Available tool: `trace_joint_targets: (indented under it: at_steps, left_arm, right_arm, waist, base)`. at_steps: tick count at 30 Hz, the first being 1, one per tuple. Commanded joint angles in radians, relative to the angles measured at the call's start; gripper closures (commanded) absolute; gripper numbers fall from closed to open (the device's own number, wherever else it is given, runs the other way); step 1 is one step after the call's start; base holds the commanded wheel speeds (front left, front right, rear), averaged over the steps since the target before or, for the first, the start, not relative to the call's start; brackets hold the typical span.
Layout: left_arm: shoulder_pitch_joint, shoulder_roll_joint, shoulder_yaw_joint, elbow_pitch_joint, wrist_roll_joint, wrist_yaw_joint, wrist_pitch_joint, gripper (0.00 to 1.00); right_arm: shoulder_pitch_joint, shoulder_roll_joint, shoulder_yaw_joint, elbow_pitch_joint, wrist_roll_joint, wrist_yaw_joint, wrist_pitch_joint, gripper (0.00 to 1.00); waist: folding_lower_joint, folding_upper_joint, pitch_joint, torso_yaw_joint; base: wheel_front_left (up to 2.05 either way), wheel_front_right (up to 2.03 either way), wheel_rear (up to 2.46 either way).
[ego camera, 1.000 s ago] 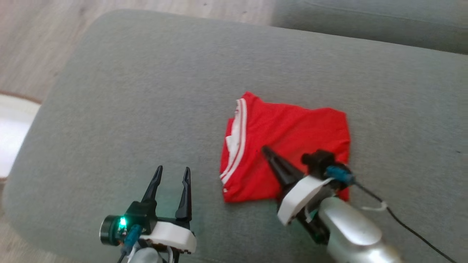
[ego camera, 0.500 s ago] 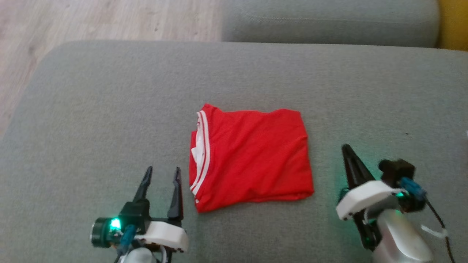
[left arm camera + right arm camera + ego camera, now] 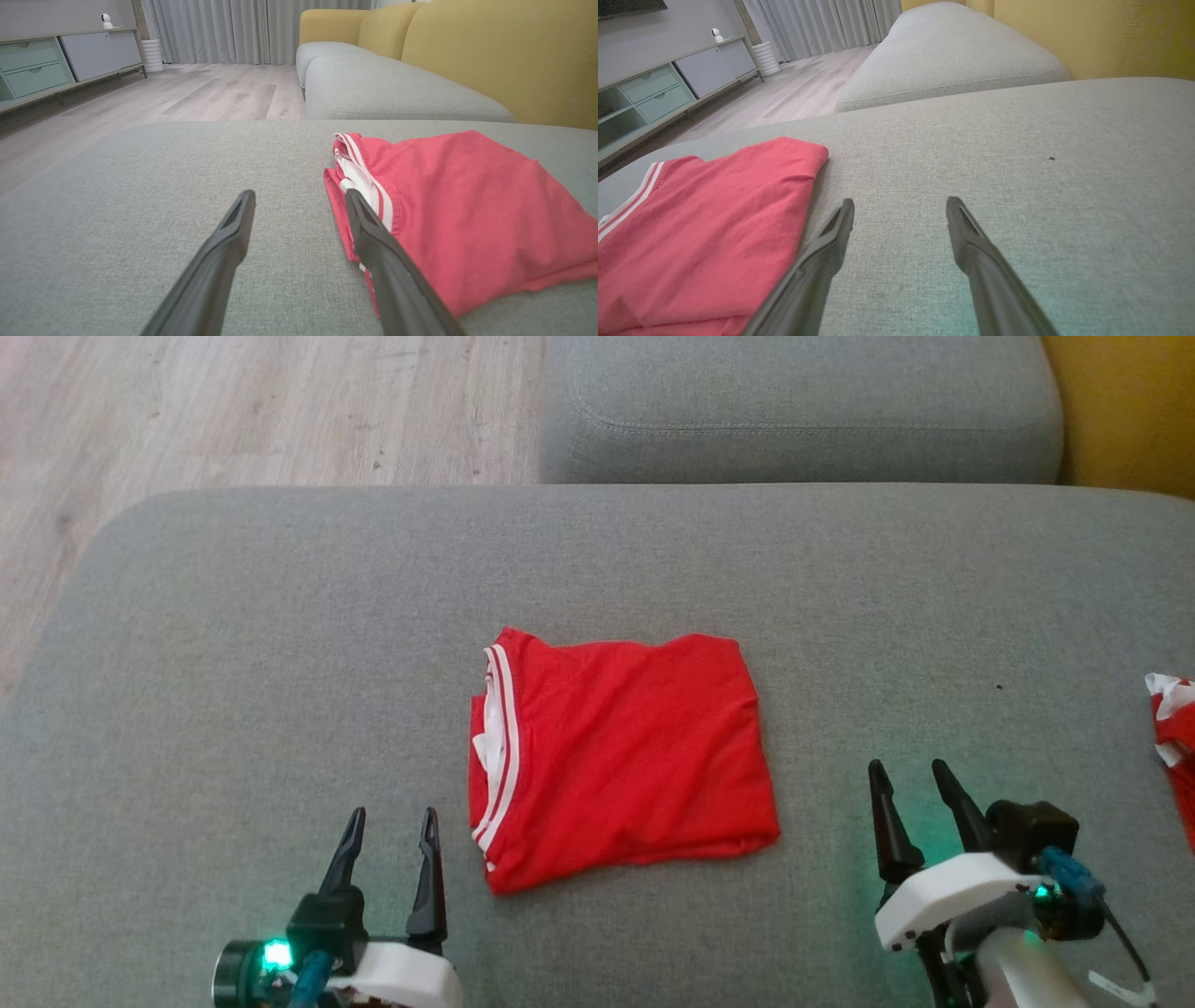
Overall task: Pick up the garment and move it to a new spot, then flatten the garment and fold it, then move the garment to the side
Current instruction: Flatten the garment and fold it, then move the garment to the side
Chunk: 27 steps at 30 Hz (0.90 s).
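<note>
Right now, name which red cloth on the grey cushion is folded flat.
The red garment with white stripes centred on the grey cushion, a neat rectangle. The other red cloth, cut off at the head view's right edge, looks crumpled.

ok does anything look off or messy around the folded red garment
Mostly tidy. The folded red garment lies slightly skewed on the grey cushion, with white inner fabric poking out at its striped left edge and a rumpled near edge. A second red-and-white cloth sits at the head view's right border, cut off.

Grey sofa [image 3: 280, 616], yellow backrest [image 3: 1120, 411], wood floor [image 3: 233, 401], grey curtains [image 3: 210, 28].
</note>
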Motion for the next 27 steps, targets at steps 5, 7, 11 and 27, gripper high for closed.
trace_joint_targets:
  at_steps: [5, 7, 11, 27]
  left_arm:
    - [-0.024, 0.002, 0.033, -0.037, 0.005, -0.006, -0.01, 0.0]
    - [-0.026, 0.002, 0.028, -0.042, -0.009, -0.005, -0.01, 0.0]
    - [-0.041, 0.002, -0.006, -0.049, -0.018, -0.008, -0.01, 0.0]
    - [-0.054, 0.002, -0.039, -0.053, -0.041, 0.002, -0.01, 0.0]
  right_arm:
    - [-0.031, 0.003, 0.065, -0.014, 0.038, -0.001, -0.01, 0.0]
    - [-0.052, 0.003, 0.096, 0.003, 0.055, -0.001, -0.01, 0.0]
    - [-0.131, 0.003, 0.149, 0.054, 0.079, -0.001, -0.01, 0.0]
    - [-0.31, 0.003, 0.196, 0.427, 0.053, -0.001, 0.032, 1.0]
  waist:
    - [0.0001, 0.0, 0.006, 0.013]
    - [0.0001, 0.0, 0.016, 0.023]
    - [0.0001, 0.0, 0.049, 0.062]
    - [0.0001, 0.0, 0.106, 0.193]
  base:
    - [0.0, 0.0, 0.0]
    - [0.0, 0.0, 0.0]
    - [0.0, 0.0, 0.0]
    - [0.0, 0.0, 0.0]
